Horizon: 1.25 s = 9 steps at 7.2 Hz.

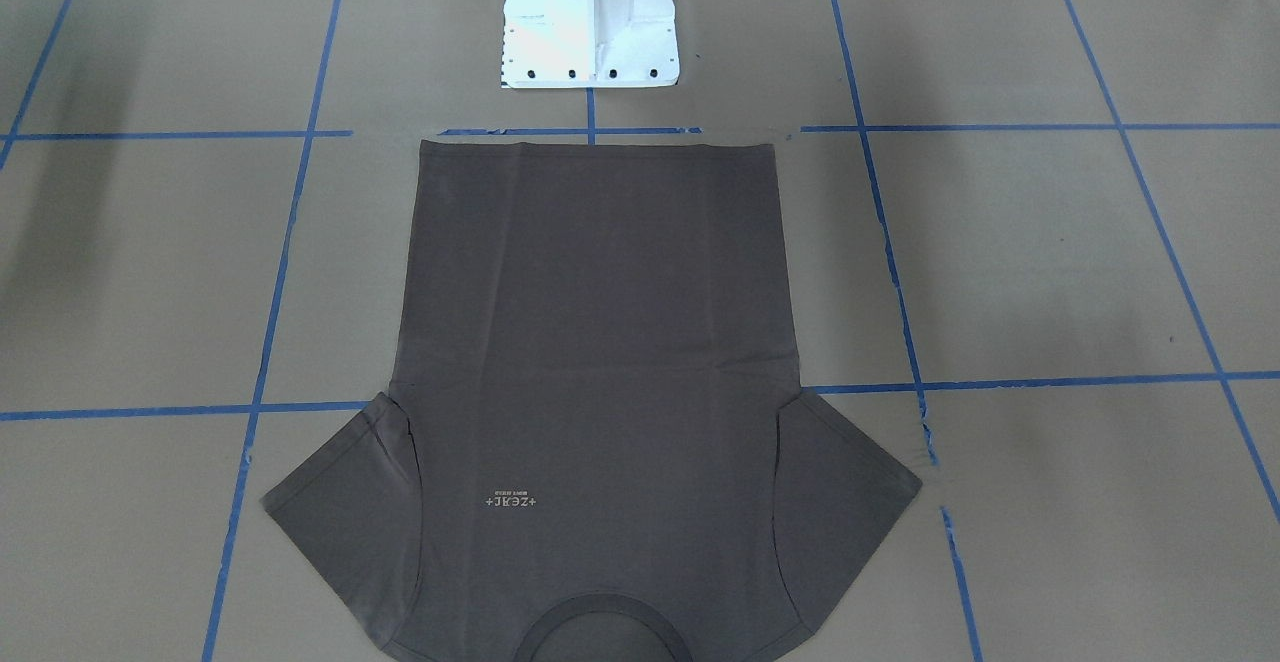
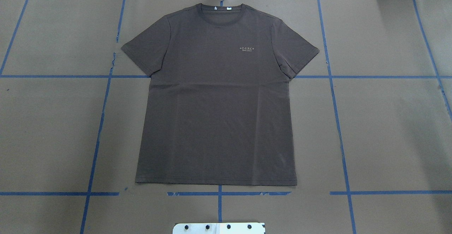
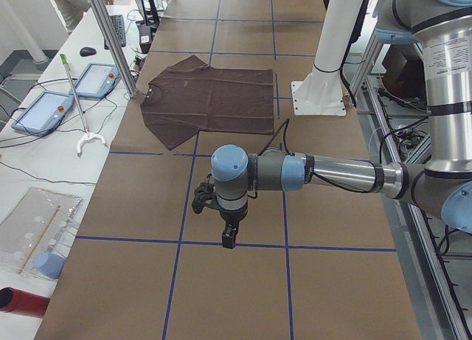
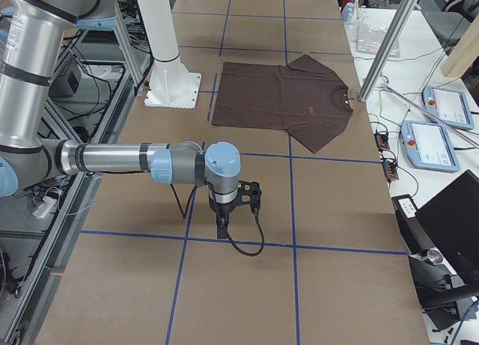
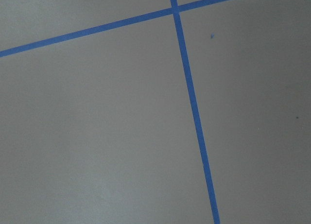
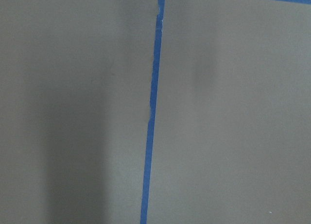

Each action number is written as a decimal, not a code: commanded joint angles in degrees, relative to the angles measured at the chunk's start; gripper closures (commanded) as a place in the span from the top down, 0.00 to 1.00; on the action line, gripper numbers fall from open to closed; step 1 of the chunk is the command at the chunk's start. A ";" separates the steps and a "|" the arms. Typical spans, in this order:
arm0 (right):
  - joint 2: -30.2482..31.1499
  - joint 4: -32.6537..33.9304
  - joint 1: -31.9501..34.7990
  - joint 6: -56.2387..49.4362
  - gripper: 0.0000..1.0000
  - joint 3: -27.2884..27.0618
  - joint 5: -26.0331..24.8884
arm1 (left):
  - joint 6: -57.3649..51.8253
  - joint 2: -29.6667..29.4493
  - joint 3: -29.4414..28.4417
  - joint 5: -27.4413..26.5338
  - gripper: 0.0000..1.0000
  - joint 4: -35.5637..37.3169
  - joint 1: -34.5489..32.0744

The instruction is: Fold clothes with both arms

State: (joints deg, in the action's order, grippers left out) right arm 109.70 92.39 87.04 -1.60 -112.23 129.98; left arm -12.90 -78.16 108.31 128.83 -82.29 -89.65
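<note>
The dark brown-grey T-shirt (image 2: 215,103) lies flat and spread out on the brown table, collar (image 2: 221,10) at the far side, hem toward the robot's base. It also shows in the front view (image 1: 600,342) and in both side views (image 3: 214,96) (image 4: 277,94). My left gripper (image 3: 229,237) points down over bare table far to the shirt's left. My right gripper (image 4: 222,224) points down over bare table far to its right. I cannot tell whether either is open or shut. Neither touches the shirt. Both wrist views show only table.
Blue tape lines (image 2: 102,121) grid the brown table. The white pedestal base (image 1: 590,22) stands just behind the shirt's hem. A metal post (image 3: 110,37) stands near the collar. Tablets (image 3: 44,111) and cables lie on side benches.
</note>
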 commanded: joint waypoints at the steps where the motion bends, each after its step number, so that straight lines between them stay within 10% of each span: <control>1: -0.54 -1.76 0.06 0.02 1.00 -0.19 0.01 | 0.07 0.03 2.85 -0.07 1.00 0.02 0.00; 3: -3.50 -5.19 -0.03 0.90 1.00 -0.01 0.01 | -0.19 -0.32 4.01 -1.03 1.00 -1.63 0.09; 6: -17.37 -7.13 -0.12 0.90 1.00 5.14 -0.17 | 1.46 -5.91 2.55 -4.10 1.00 -22.38 -0.09; 9: -23.46 -17.83 -0.99 7.78 1.00 13.52 8.62 | 8.67 -9.55 -0.20 -2.71 1.00 -27.13 0.26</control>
State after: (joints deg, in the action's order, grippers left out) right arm 88.80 78.37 86.67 1.38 -101.00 135.74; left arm -6.87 -86.35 108.84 125.97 -108.35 -89.52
